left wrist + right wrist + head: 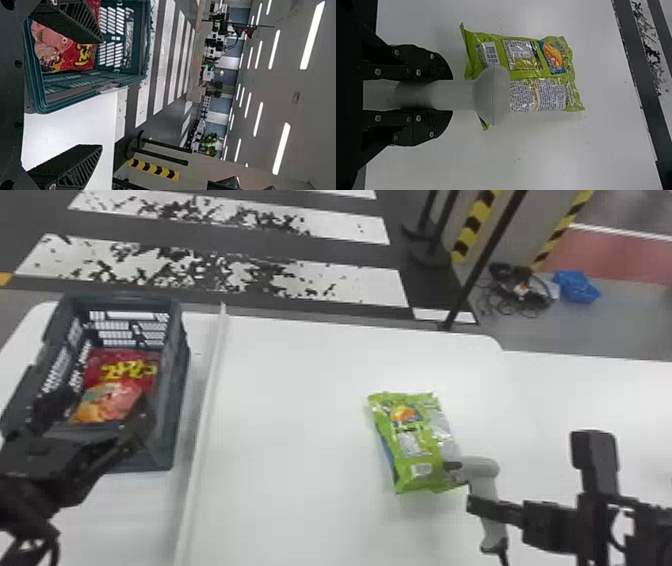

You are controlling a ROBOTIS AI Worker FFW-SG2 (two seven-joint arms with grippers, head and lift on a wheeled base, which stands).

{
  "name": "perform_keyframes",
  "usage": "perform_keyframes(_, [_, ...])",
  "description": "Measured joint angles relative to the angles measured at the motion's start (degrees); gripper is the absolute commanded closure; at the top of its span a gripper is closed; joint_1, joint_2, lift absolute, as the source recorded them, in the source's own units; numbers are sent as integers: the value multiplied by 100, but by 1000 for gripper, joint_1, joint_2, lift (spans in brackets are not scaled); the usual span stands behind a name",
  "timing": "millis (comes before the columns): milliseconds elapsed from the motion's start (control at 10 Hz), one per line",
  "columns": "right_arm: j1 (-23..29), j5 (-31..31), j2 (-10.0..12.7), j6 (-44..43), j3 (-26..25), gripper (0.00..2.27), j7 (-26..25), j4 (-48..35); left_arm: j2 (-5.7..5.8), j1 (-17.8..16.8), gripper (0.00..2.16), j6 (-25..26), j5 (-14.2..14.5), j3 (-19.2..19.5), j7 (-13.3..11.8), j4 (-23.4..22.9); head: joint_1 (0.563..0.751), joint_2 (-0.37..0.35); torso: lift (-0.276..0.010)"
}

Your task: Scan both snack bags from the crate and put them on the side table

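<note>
Green snack bag (412, 440) is on the table (290, 390), your right gripper (451, 95) clamping the handheld scanner (492, 95); red snack bag (117, 390) is in the crate (176, 390), your left gripper (101, 93) wide open, empty (probably 1 mid-scan, 1 to go).

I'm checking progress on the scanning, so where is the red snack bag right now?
The red snack bag lies inside the dark crate at the head view's left, beside the long white divider.
</note>
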Motion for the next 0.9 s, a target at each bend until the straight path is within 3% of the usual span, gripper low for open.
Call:
perform_keyframes(400, [-210,5,-65,-341,-125,2250,-13,249,-7,0,49,0,0,0,0,0,695,-197,-87])
perform_keyframes(900, [-1232,334,-844,-1468,-22,2250,-141,2113,4,14,49,0,1,0,-1,0,695,-301,-87])
